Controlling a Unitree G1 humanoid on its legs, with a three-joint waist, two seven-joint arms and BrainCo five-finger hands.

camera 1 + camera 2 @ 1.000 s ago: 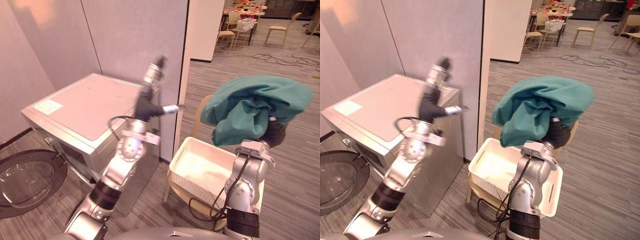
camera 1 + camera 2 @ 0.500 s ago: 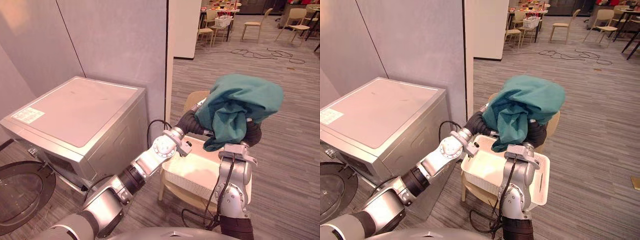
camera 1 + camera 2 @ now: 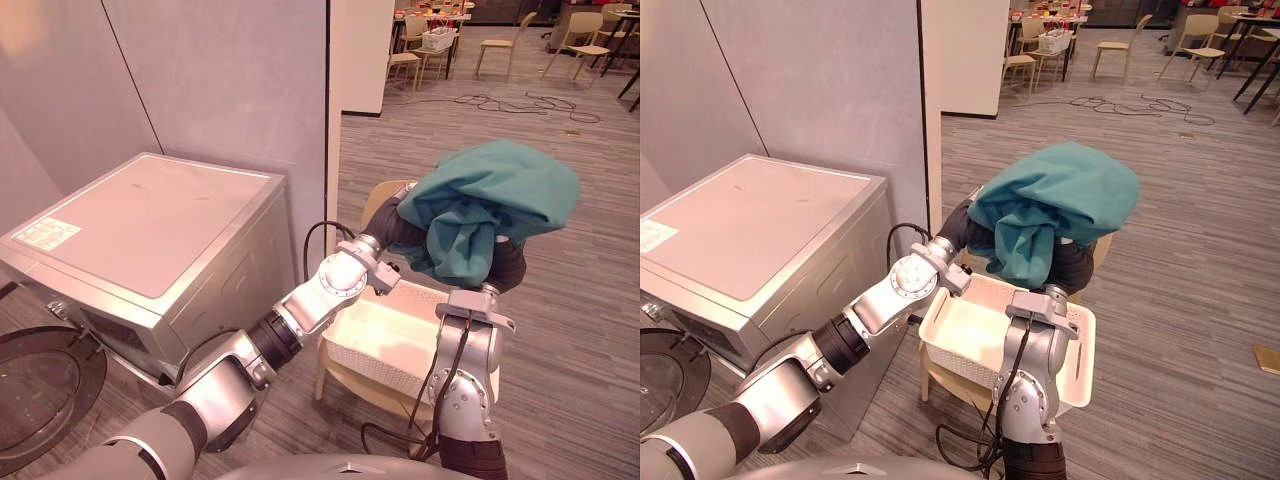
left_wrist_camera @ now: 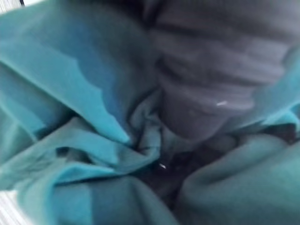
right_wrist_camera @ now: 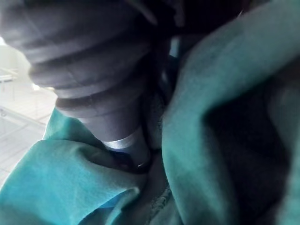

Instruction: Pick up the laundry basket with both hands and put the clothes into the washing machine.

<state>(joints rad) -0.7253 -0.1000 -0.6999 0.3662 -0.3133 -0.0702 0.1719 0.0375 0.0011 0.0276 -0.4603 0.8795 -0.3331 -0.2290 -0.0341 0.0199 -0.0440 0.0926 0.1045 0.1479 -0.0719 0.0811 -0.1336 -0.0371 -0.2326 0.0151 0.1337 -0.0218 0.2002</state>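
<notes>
Teal clothing (image 3: 500, 195) hangs bunched right of centre, above the white laundry basket (image 3: 350, 352) on a chair (image 3: 373, 199). The left hand (image 3: 393, 228) and right hand (image 3: 510, 270) are buried in it, the right holding it; the left's grip cannot be told. The washing machine (image 3: 150, 230) stands at the left.

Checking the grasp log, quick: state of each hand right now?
Left hand: buried in the teal cloth, cannot be told.
Right hand: under the same cloth, holding it.

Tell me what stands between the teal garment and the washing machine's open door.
Nothing loose stands between. The teal garment, held up above the basket, is off the washing machine's side. Its open door is at the front, so the machine's own corner lies between.
</notes>
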